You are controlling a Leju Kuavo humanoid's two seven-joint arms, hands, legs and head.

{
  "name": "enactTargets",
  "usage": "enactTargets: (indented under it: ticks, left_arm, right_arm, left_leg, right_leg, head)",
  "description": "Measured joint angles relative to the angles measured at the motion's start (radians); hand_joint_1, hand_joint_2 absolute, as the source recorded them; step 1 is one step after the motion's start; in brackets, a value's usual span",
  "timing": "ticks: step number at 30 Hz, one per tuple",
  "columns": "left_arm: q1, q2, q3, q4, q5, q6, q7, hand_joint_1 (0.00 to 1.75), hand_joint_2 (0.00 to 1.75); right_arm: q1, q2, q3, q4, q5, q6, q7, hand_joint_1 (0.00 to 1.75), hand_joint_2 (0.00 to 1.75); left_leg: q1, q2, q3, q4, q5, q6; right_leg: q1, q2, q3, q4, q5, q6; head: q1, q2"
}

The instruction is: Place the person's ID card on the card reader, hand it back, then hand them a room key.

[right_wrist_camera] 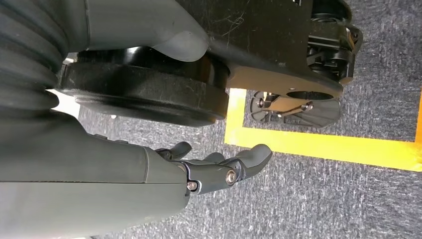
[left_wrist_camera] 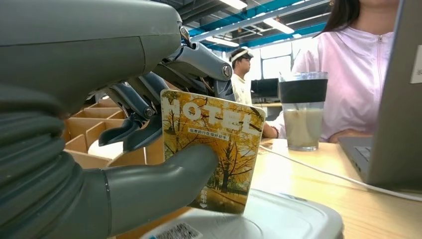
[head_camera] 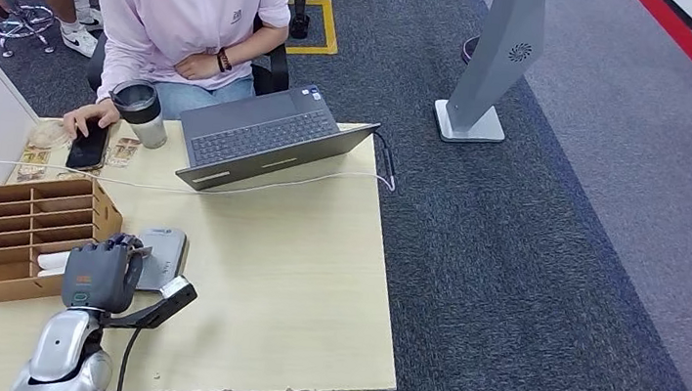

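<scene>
- Left hand (left_wrist_camera: 124, 164) pinches a yellow room key card (left_wrist_camera: 214, 149) printed "HOTEL", thumb across its face, darker fingers behind it. The card stands upright, so its face is turned outward, which probably suits a handover.
- The card's lower edge sits just over the grey card reader (head_camera: 161, 255), near the table's left front; contact cannot be judged.
- The wooden card rack (head_camera: 33, 234) lies just left of the hand, presumably where key cards are stored.
- Judgement: the key step is in hand; the ID card is not identifiable in these views.
- The person (head_camera: 191, 11) sits at the far side behind the laptop (head_camera: 265, 137), a lidded cup (head_camera: 140, 113) beside them, well apart from the hand.
- Right hand (right_wrist_camera: 219, 169) hangs over the carpet, fingers loosely extended, holding nothing.
</scene>
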Motion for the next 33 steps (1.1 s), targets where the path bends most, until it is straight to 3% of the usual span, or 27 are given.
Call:
enactTargets:
  ticks: [10,21,25,33]
  left_arm:
    - [0.0,-0.026,-0.025,0.031,-0.019,-0.005,0.017,1.75,1.75]
    - [-0.004,-0.021,-0.034,0.036,-0.008,0.033,0.017,1.75,1.75]
    - [-0.024,0.008,-0.033,-0.022,0.044,0.037,0.001,1.75,1.75]
    - [-0.147,0.105,0.005,-0.148,0.115,0.049,-0.053,1.75,1.75]
  right_arm:
    - [0.0,0.012,-0.011,0.0,0.004,-0.017,0.0,0.0,1.75]
    - [0.0,0.012,-0.015,0.0,0.013,-0.018,0.0,0.0,1.75]
    - [0.0,0.012,-0.023,0.0,0.027,-0.026,0.002,0.0,1.75]
    - [0.0,0.012,-0.028,0.0,0.045,-0.033,-0.001,0.0,1.75]
  left_leg:
    - [0.0,0.0,0.0,0.0,0.0,0.0]
    - [0.0,0.0,0.0,0.0,0.0,0.0]
    - [0.0,0.0,0.0,0.0,0.001,0.0]
    - [0.001,0.0,0.0,0.0,0.002,-0.001]
  right_leg:
    - [0.0,0.0,0.0,0.0,0.0,0.0]
    - [0.0,0.0,0.0,0.0,0.0,0.0]
    - [0.0,0.0,0.0,0.0,0.001,0.0]
    - [0.0,0.0,0.0,0.001,0.001,-0.001]
  head:
    - [0.0,0.0]
    - [0.0,0.0]
    - [0.0,0.0]
    - [0.0,0.0]
